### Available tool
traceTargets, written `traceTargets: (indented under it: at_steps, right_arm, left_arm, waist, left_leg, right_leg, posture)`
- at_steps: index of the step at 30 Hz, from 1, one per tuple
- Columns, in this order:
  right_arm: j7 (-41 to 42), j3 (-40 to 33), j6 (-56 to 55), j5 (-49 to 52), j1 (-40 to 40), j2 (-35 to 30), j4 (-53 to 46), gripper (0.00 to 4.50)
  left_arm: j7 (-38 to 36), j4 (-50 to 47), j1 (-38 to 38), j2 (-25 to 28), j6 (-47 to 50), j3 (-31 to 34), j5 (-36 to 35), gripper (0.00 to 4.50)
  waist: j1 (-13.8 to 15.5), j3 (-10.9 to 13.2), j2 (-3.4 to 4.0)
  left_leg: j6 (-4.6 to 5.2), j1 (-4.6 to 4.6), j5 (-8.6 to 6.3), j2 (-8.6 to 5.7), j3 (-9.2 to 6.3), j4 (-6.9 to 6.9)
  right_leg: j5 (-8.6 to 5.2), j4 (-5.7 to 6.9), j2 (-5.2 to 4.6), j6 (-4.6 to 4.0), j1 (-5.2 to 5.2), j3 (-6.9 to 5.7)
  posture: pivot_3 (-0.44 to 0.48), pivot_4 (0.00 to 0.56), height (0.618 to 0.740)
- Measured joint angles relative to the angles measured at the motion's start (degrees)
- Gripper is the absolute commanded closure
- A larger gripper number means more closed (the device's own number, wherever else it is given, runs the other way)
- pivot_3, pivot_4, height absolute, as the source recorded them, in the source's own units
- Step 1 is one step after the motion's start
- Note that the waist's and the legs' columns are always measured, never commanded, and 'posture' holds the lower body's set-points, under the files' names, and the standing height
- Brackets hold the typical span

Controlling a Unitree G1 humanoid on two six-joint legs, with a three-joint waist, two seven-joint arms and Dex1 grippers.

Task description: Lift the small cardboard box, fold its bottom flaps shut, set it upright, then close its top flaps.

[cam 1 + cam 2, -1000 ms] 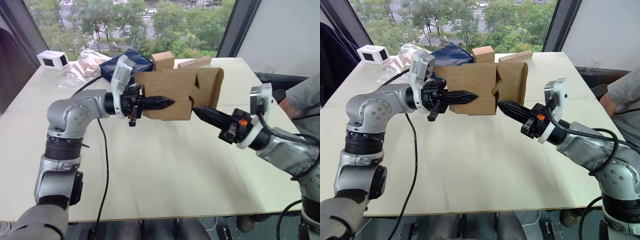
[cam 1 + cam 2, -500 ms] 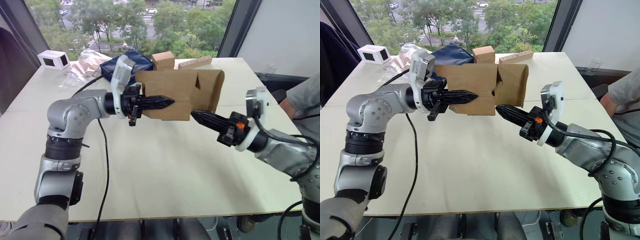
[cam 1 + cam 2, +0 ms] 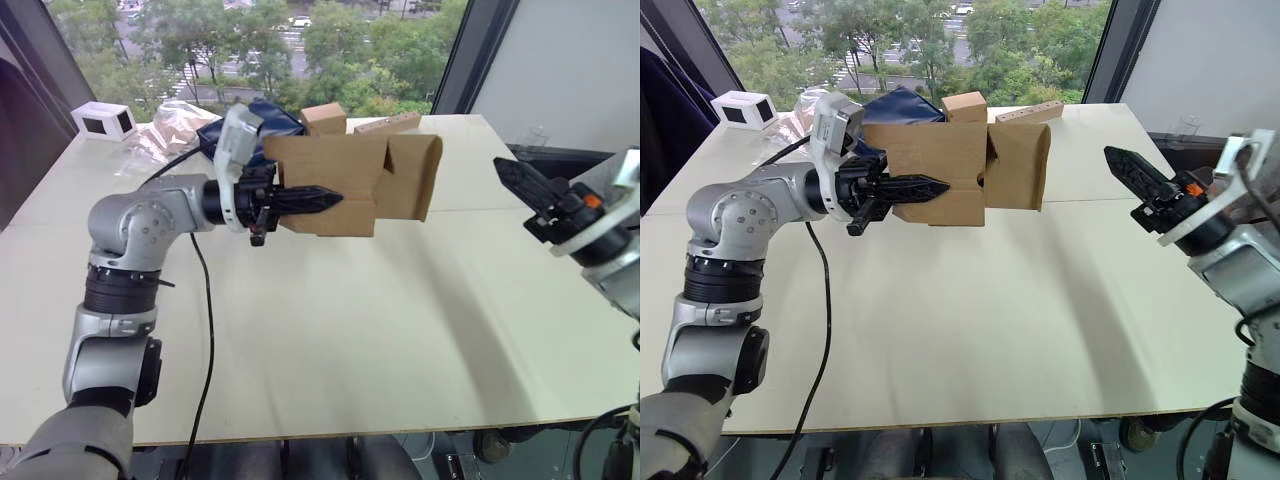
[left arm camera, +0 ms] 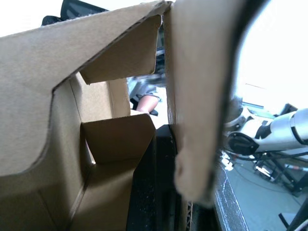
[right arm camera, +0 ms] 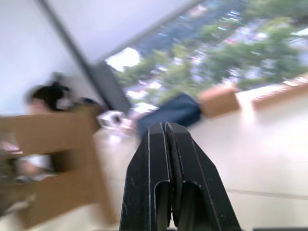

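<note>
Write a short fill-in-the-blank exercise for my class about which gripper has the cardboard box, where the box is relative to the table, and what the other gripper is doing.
1. The small cardboard box is held by the ____ gripper.
2. The box is ____ the table, not resting on it.
3. The right gripper has its fingers ____ and holds nothing.
4. The right gripper is ____ from the box, not touching it.

Missing words: left; above; shut; apart

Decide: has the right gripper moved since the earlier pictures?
Yes. The right gripper has pulled back from the small cardboard box, toward the table's right edge.
</note>
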Motion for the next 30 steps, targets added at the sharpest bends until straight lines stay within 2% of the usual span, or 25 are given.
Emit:
traceTargets:
  at_steps: [4, 9, 16, 24, 30]
  right_arm:
    - [3.1, 8.0, -2.6, -12.0, -3.8, 1.1, 4.2, 4.44]
    - [7.3, 10.5, -2.2, -14.8, -8.6, 5.6, 6.3, 4.44]
    - [9.5, 10.6, 4.2, -6.6, -9.9, 10.0, -1.8, 4.44]
    - [3.0, 9.2, 7.6, 3.2, -7.1, 12.9, -9.6, 4.44]
    - [0.3, 8.6, 7.4, 5.2, -5.7, 13.1, -11.4, 4.44]
  left_arm:
    - [0.2, -1.1, 0.0, -0.2, 0.8, 0.0, -0.8, 4.5]
    - [0.9, -1.5, 0.1, -0.1, 1.4, 0.0, -0.9, 4.5]
    - [3.4, -1.1, 0.1, -0.9, 1.7, 0.3, -0.9, 4.5]
    - [4.3, 0.5, 0.1, -1.3, 1.6, 0.3, -0.8, 4.5]
    - [4.3, 1.5, -0.2, -1.4, 1.9, 0.7, -1.3, 4.5]
  waist:
    - [0.0, 0.0, 0.02]
    - [0.0, 0.0, 0.04]
    - [0.2, 0.0, 0.04]
    - [0.1, 0.0, 0.04]
    - [0.1, 0.0, 0.04]
  left_leg:
    - [-0.01, 0.0, 0.0, 0.01, 0.01, -0.02]
    - [-0.01, -0.02, 0.01, 0.0, 0.01, -0.02]
    - [-0.01, -0.04, 0.01, -0.01, -0.06, 0.0]
    - [-0.01, -0.05, 0.01, 0.0, -0.07, 0.0]
    - [-0.01, -0.05, 0.01, -0.01, -0.05, 0.0]
  right_leg:
    - [0.0, 0.02, 0.0, 0.0, -0.04, 0.0]
    - [0.0, 0.03, -0.04, 0.0, -0.05, -0.01]
    - [0.0, 0.03, -0.13, 0.0, -0.03, -0.01]
    - [0.0, 0.03, -0.13, 0.0, -0.04, -0.01]
    - [0.0, 0.03, -0.11, 0.0, -0.04, -0.01]
  posture:
    - [0.0, 0.15, 0.74]
    - [0.0, 0.15, 0.74]
    - [0.0, 0.15, 0.74]
    - [0.0, 0.15, 0.74]
    - [0.0, 0.15, 0.74]
